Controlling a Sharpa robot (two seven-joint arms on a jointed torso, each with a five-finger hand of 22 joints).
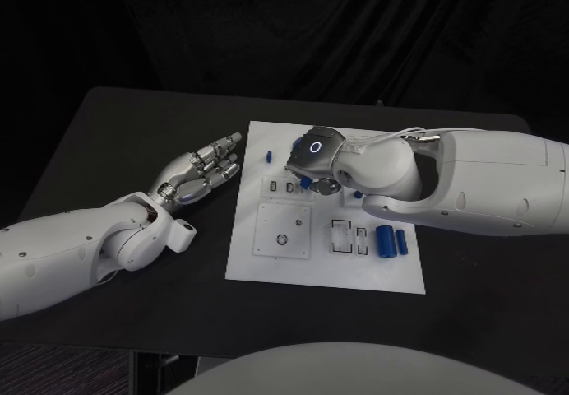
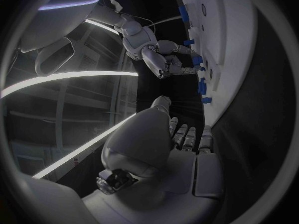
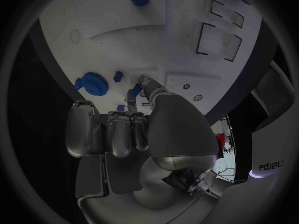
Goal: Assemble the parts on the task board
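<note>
white task board (image 1: pixel 273 263) holds blue parts (image 1: pixel 391 241); right hand (image 3: pixel 140 92) pinches one, left hand (image 1: pixel 204 171) spread.

Right hand (image 3: pixel 140 129) over the white task board (image 3: pixel 174 50), a small blue part (image 3: pixel 135 90) at its fingertips.

right robot hand (image 1: pixel 318 169) hiding part of the task board (image 1: pixel 273 263), its grasp on a small blue part (image 3: pixel 134 90) unclear

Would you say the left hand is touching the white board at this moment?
Apart. In the head view, black table shows between the left hand and the white board's edge.
</note>
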